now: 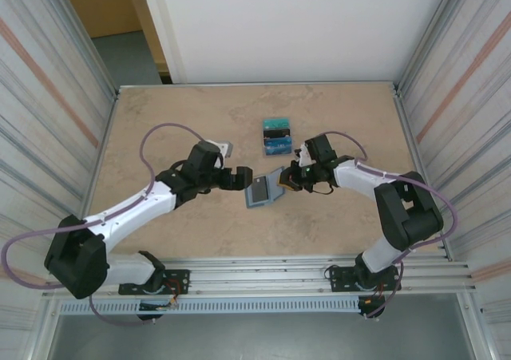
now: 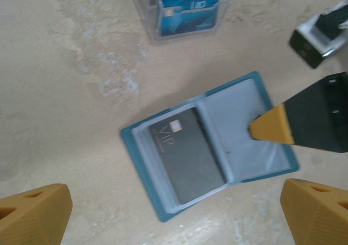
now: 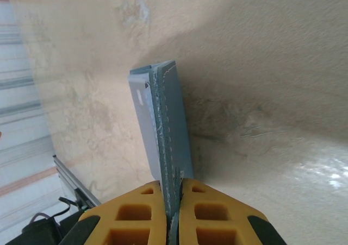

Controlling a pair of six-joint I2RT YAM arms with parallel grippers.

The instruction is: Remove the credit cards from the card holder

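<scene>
The card holder lies open on the table, teal rim up, pale grey-blue pockets showing. A black credit card marked VIP sits in its left pocket. My right gripper is shut on the edge of the right panel, its yellow fingertip resting on that panel. In the right wrist view the card holder runs edge-on into the shut right gripper. My left gripper hangs open above the holder's near edge, a finger at each side; from above, the left gripper is just left of the card holder.
A clear plastic stand with teal, black and blue cards stands just behind the holder; in the left wrist view the stand is at the top. Striped walls close in the table on both sides.
</scene>
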